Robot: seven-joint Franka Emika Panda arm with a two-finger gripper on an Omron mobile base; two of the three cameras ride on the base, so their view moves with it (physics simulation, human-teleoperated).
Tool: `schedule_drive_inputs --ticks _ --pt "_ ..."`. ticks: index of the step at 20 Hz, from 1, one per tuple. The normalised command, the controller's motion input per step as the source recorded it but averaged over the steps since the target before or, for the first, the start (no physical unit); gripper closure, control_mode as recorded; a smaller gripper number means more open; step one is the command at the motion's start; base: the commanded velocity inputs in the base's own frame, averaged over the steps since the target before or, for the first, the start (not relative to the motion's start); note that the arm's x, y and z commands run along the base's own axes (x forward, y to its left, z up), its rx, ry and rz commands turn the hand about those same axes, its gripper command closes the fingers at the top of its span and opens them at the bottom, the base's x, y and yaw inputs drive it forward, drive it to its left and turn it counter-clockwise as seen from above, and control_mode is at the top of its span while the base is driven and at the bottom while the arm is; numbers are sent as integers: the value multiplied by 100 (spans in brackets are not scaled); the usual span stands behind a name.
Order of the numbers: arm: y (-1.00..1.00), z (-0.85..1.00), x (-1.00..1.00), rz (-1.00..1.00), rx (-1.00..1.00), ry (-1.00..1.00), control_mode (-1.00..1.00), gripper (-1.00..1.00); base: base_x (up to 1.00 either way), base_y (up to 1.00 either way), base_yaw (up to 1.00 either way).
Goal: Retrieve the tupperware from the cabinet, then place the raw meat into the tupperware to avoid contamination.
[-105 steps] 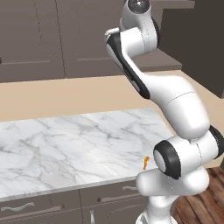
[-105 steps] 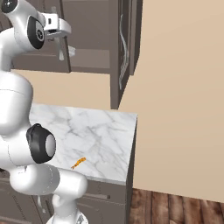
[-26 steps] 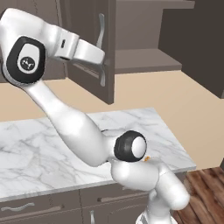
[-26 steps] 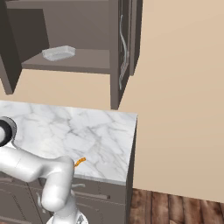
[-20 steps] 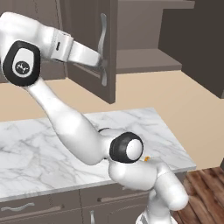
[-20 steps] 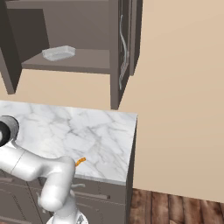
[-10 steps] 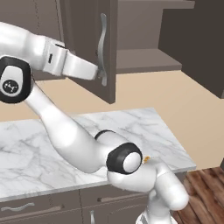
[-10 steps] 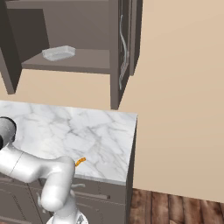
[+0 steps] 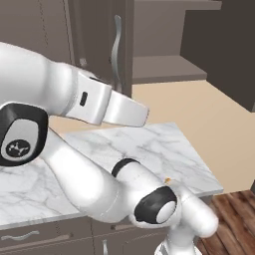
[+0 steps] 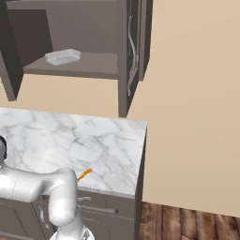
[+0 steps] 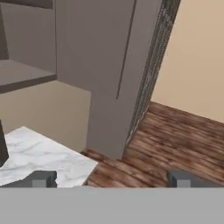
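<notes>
Right base view gives us the best look at the cabinet (image 10: 84,33): both doors hang open, and the tupperware (image 10: 63,56) sits on the inner shelf (image 10: 89,63), toward the left side of it, flat and untouched. One of the long silver handles (image 10: 132,47) runs down the right-hand door, which we see edge-on.

Down on the marble counter (image 10: 70,140) we spot the raw meat (image 10: 84,175), a tiny orange sliver lying close to the front edge, just beside the white arm (image 10: 42,185) where it bends across the lower left. In the left base view the same morsel (image 9: 168,180) barely peeks out behind the arm's elbow joint, near the counter's right front corner.

From the left base view the arm (image 9: 74,99) sweeps big across the picture, its forearm passing in front of the open left door and its curved handle (image 9: 117,47). The shelf behind looks bare from this angle; we can't make out the container there.

Hand view looks past the gripper (image 11: 111,180) at a cabinet door, wood floor (image 11: 175,144) and a corner of the counter. The two dark fingertips (image 11: 41,179) sit far apart at the bottom, so the fingers are spread wide with nothing between them.
</notes>
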Motion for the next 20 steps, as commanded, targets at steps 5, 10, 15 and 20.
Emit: schedule_drive_inputs --ticks 5,10,15,20 --pt "-51 0 -83 21 29 28 -100 -100 0 0 0" --pt "-72 0 -39 13 46 53 -100 -100 0 0 0" --pt "-76 0 -35 15 45 55 -100 -100 0 0 0" --pt "-72 -3 -29 16 43 26 -100 -100 0 0 0"
